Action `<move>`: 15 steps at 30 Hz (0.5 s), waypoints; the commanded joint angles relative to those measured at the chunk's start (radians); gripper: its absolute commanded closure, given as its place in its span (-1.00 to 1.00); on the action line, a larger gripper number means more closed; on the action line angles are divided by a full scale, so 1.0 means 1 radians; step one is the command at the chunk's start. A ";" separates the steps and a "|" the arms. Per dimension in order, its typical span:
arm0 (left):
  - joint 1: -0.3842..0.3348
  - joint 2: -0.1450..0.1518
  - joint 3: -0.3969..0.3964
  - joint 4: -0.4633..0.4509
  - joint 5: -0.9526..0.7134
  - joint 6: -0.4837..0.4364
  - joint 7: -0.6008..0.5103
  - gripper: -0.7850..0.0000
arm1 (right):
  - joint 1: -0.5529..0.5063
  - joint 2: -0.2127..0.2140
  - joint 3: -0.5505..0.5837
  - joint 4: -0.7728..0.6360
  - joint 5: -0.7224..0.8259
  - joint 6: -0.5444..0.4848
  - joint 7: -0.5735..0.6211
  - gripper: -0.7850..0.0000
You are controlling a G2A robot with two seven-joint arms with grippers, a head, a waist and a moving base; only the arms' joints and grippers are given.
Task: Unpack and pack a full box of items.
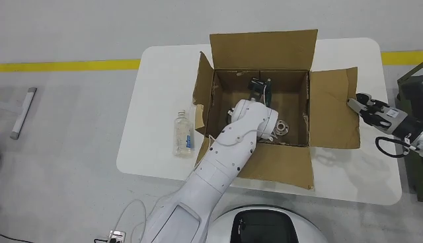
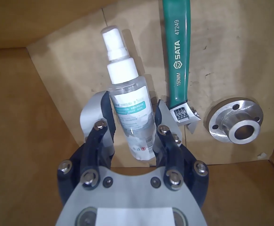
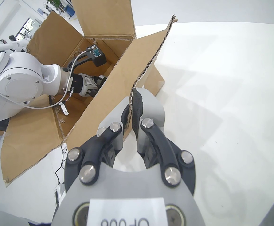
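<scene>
The cardboard box stands on the white bench in the middle of the top view, all four flaps folded outward. The left arm runs up from the lower centre of that frame and down into the box.

In the left wrist view, the left gripper is low over the box floor with its fingers part open on both sides of a clear spray bottle. The bottle has a white pump cap and lies flat on the cardboard. Just beside the bottle lies an adjustable wrench with a green handle, roughly parallel to it, its steel head close to one finger. Near the wrench head, but apart from it, sits a round metal flange, hub upward (from above it shows in the lower right part of the box interior).

At the right edge of the top view, the right gripper pinches the outer edge of the box's right-hand flap, with the torn cardboard edge caught between its fingers.

A clear plastic water bottle lies on the bench left of centre in the top view, just outside the box's left flap.
</scene>
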 commanded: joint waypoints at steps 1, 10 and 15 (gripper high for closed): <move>-0.003 -0.002 -0.004 0.010 -0.004 -0.004 0.005 0.00 | 0.001 0.000 -0.001 0.000 0.001 0.001 0.001 1.00; -0.024 -0.012 -0.019 0.048 -0.008 -0.006 0.017 1.00 | 0.007 0.001 -0.006 0.002 -0.001 0.001 0.001 1.00; -0.026 -0.015 -0.033 0.046 -0.018 -0.016 0.032 1.00 | 0.012 0.001 -0.008 0.005 -0.002 0.000 0.005 1.00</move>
